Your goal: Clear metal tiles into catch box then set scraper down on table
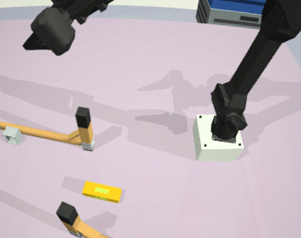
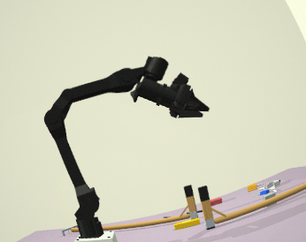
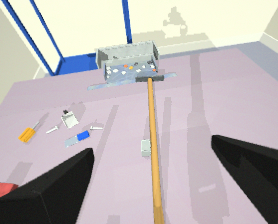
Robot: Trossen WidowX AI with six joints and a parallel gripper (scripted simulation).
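Claw [image 1: 28, 47] [image 2: 205, 111] [image 3: 152, 146] hangs high above the surface [image 1: 165, 200] [image 2: 256, 221] [image 3: 120, 175], spread just about fully, with nothing between its fingers. Below it, the scraper [image 1: 39, 132] [image 2: 265, 206] [image 3: 153, 130] lies free on the surface, its black-topped grip [image 1: 83, 117] [image 2: 204, 193] standing up at the near end. A yellow block [image 1: 102, 191] [image 2: 187, 223] lies near that grip, between it and a second black-topped grip [image 1: 67, 213] [image 2: 188, 191]. Farther along, a small grey block [image 1: 12, 135] [image 2: 269, 196] [image 3: 145, 147] sits just beside the scraper's pole. Off to the left in the wrist view are a red thing [image 2: 216, 201] [image 3: 7, 189], a blue-handled knife [image 2: 264, 192] [image 3: 82, 135] and an orange-handled screwdriver [image 2: 252, 187] [image 3: 27, 134]. The scraper's dark head [image 3: 150, 78] is at the near edge of the plate [image 3: 117, 76], where scattered tiles [image 3: 131, 67] lie, some pale, some orange. Behind the plate stands the grey catch box [image 3: 127, 51].
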